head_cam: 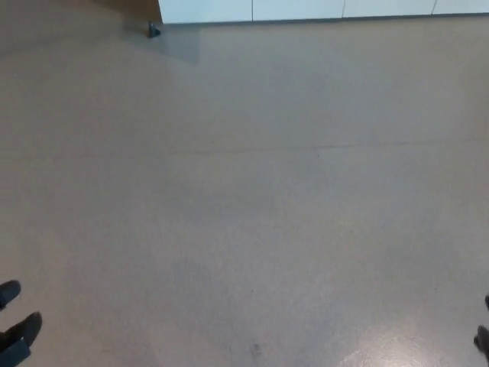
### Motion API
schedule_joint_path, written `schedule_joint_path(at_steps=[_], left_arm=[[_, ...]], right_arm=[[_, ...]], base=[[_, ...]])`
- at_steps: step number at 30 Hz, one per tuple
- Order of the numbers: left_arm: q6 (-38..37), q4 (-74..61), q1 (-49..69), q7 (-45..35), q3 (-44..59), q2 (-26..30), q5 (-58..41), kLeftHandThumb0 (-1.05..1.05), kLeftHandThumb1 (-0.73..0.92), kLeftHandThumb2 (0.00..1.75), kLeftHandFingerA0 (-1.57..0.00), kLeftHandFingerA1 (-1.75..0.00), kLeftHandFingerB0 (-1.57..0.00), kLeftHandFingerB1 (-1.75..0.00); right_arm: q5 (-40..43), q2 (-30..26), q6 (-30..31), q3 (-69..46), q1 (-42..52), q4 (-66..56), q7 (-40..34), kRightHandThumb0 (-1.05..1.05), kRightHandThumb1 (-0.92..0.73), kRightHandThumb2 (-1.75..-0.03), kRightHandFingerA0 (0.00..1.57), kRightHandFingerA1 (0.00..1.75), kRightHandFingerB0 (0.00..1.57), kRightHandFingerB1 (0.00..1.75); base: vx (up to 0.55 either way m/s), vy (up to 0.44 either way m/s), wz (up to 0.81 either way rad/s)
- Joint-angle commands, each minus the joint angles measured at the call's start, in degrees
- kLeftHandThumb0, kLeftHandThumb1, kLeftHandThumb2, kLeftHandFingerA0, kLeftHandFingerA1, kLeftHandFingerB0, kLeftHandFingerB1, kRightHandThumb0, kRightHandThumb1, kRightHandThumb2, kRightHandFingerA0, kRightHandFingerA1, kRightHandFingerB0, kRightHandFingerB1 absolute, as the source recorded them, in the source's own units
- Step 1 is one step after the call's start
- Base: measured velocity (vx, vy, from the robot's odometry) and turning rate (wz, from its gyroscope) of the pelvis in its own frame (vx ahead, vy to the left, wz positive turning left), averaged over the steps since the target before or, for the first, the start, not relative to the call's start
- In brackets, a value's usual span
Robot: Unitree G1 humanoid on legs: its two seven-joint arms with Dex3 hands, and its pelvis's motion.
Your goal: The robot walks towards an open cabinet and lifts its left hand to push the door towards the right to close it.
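Note:
The white base of the cabinet (pixel 321 10) runs along the top edge of the head view, with thin vertical seams between its panels; only the lower parts of its doors are in the picture. My left hand (pixel 15 325) shows at the bottom left corner, two black fingertips apart, holding nothing. Only a sliver of my right hand (pixel 483 336) shows at the bottom right edge, too little to read. Both hands hang low, far from the cabinet.
A grey-beige floor (pixel 244 199) fills the view, with a faint seam across its middle. A small dark foot or doorstop (pixel 153 30) stands at the cabinet's left end, with a shadow beside it.

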Motion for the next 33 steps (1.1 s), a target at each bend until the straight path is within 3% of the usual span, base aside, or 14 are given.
schedule_joint_path(at_steps=[1,18,33], left_arm=[[-2.6,-0.7,1.0,-0.5,-1.3,0.2,0.3,-0.16,0.55,0.56,-0.53,-0.45,-0.47,-0.43],[-4.7,0.4,4.3,-0.3,-4.3,0.4,1.8,-0.15,0.59,0.57,-0.53,-0.44,-0.51,-0.44],[-6.3,0.3,5.6,0.6,-6.9,0.6,2.6,-0.2,0.59,0.58,-0.57,-0.45,-0.54,-0.44]], right_arm=[[-1.1,-1.6,-2.6,0.3,1.0,0.2,-1.7,-0.35,-0.69,-0.6,0.61,0.43,0.46,0.38],[-3.0,-2.3,-5.1,3.2,5.5,1.1,-2.4,-0.37,-0.7,-0.6,0.56,0.42,0.43,0.38],[-3.1,-2.6,-5.9,3.9,6.7,2.3,-2.4,-0.32,-0.7,-0.61,0.57,0.44,0.43,0.38]], base=[[-0.22,0.03,-0.1],[0.13,0.196,-0.04],[0.31,-0.17,0.17]])
